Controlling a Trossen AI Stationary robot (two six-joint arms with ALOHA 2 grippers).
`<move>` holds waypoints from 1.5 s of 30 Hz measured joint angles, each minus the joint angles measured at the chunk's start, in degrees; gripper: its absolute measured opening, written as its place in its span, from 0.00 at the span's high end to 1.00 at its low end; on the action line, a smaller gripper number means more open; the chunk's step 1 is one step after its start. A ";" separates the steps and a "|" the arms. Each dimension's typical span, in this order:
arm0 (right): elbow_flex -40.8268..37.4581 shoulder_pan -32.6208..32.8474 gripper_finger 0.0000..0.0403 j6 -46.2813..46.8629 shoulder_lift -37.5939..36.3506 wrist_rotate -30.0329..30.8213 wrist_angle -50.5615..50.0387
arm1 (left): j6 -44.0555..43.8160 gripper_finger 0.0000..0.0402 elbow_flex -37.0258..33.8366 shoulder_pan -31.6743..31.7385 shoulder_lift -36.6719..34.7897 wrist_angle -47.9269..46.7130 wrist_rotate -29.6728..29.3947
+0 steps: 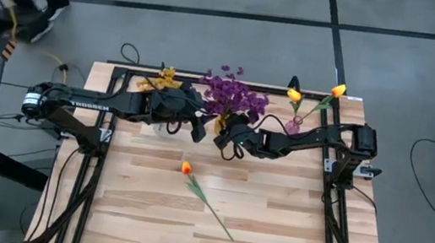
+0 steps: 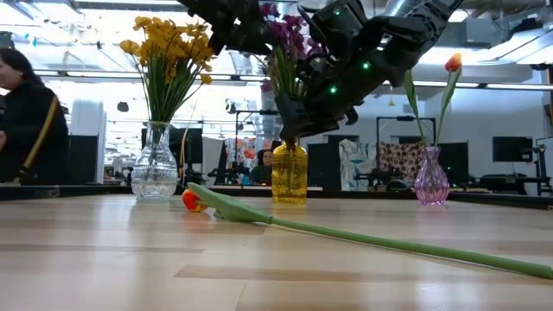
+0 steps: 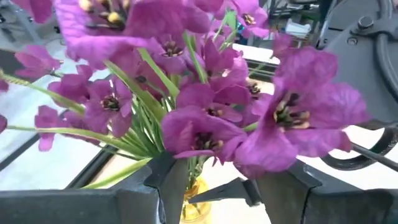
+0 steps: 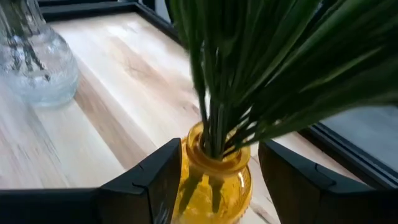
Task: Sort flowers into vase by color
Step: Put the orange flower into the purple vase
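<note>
Right wrist view, right pincer [image 4: 214, 180] astride yellow vase [image 4: 214, 177]

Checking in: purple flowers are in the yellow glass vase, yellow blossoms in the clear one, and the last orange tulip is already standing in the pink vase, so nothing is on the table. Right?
Not quite. One orange tulip with a long green stem lies flat on the wooden table, seen in the high and low views. The rest holds: purple flowers in the yellow glass vase, yellow blossoms in the clear vase.

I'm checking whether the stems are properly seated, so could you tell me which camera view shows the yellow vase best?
The right wrist view: the yellow vase fills the foreground between the right gripper fingers, stems entering its neck. The low view shows it whole but far off. In the high and left wrist views, only a small part of it shows.
</note>
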 joint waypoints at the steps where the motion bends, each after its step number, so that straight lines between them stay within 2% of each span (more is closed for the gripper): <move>1: 0.02 0.12 0.41 0.01 0.00 0.04 -0.56 | 0.00 0.59 -0.02 0.00 0.00 0.00 0.01; 6: 0.05 1.16 0.41 0.03 -1.26 0.25 -4.14 | 0.71 0.59 0.00 -0.02 -0.22 0.15 0.02; 15: 0.11 3.80 0.41 0.30 -8.10 0.33 -12.38 | 1.73 0.59 0.00 -0.04 -1.28 0.33 0.07; 28: 0.13 9.29 0.41 9.47 -15.61 0.31 -28.98 | 5.06 0.59 0.02 -1.29 -7.27 0.33 -0.25; 36: 0.13 13.32 0.41 9.64 -16.26 0.09 -29.93 | 8.90 0.59 0.02 -3.24 -12.21 -2.42 -0.60; 45: 0.13 17.43 0.41 14.81 -15.59 -9.22 -25.83 | 8.66 0.59 0.02 -6.75 -16.71 -10.57 -0.63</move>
